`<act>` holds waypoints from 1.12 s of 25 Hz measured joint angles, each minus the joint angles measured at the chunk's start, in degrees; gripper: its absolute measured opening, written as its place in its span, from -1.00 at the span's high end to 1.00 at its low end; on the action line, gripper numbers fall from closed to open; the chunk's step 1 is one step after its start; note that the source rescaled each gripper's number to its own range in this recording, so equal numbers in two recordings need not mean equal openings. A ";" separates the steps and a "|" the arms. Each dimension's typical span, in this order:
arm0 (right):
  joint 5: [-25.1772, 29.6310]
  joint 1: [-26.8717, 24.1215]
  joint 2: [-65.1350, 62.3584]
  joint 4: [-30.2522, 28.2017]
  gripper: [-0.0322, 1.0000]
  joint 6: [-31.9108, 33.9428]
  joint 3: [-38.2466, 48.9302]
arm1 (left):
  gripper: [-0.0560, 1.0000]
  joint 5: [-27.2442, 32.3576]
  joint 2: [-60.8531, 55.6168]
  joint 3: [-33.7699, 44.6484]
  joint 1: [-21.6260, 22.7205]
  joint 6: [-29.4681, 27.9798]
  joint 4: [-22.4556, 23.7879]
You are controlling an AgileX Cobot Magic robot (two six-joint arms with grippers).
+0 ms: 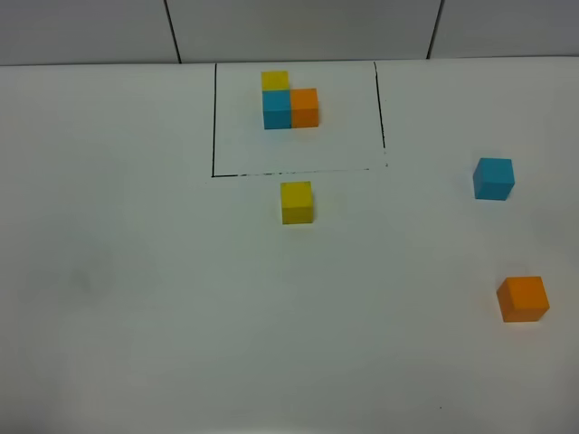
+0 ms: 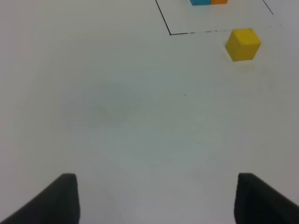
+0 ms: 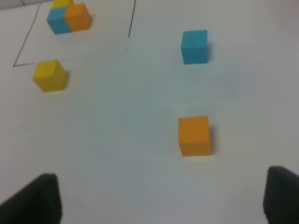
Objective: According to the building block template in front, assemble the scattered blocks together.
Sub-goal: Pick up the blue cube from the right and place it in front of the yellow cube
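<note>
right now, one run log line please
template: framed | yellow cube: just outside frame | blue cube, orange cube: right side, apart | left gripper: open, empty | right gripper: open, empty

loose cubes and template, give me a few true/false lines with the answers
1. The yellow cube lies just outside the outline. True.
2. The blue cube touches the orange cube. False: they lie apart.
3. In the template, blue and orange touch side by side. True.
4. The left gripper holds the yellow cube. False: its jaws are open with nothing between them, and the cube lies ahead of it.
</note>
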 joint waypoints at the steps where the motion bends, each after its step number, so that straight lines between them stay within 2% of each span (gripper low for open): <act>1: -0.08 0.00 2.10 0.00 -0.55 0.00 -0.38 | -0.03 0.00 0.00 0.00 0.00 0.00 0.00; 5: -1.00 0.00 14.64 -0.13 -0.68 0.10 -2.86 | -0.03 0.00 0.16 0.00 0.00 0.00 1.74; 9: -4.21 0.00 30.38 -0.99 -0.79 -1.88 -6.32 | -0.02 0.00 0.20 0.00 0.00 0.00 3.96; 19: -12.81 0.00 69.42 -5.68 -0.82 -4.41 -21.75 | -0.02 0.00 0.20 0.00 0.00 0.00 4.08; 28: -16.72 0.00 92.82 -8.21 -0.83 -5.04 -37.35 | -0.02 0.00 0.20 0.00 0.00 0.00 4.08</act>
